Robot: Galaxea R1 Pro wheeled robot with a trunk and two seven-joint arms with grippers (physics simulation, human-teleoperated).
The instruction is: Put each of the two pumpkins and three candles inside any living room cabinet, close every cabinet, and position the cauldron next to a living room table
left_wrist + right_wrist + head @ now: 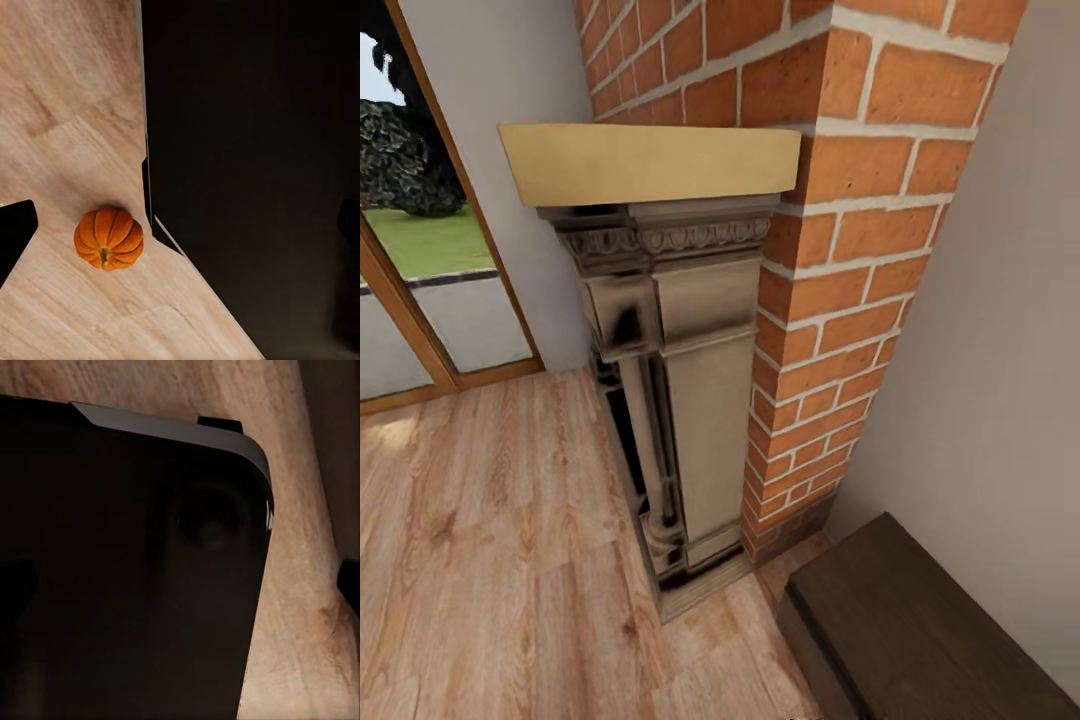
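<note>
Orange, ribbed: pumpkin (109,238), which we see from the left wrist view, resting on the wooden floor (67,112) just beside the corner of a large dark body (247,165), apart from it by a thin strip of floor.
Pumpkin axis: stem end faces up toward the camera; squat and round, so we find no long axis across the floor.
Dark brown wood: cabinet (920,620), low, flat-topped, beside the brick chimney (840,300) and stone fireplace surround (680,400); its fronts are not in sight.
Left hand (180,225): fingers (15,232) spread wide apart, empty, above the pumpkin.
Right hand (180,592): fingertips at opposite edges, spread, empty.
Step, as we judge: fetching the pumpkin.
Method: centre the left hand over the stem, descend straight, close across the ribs below the widest part; mind the dark corner alongside.
</note>
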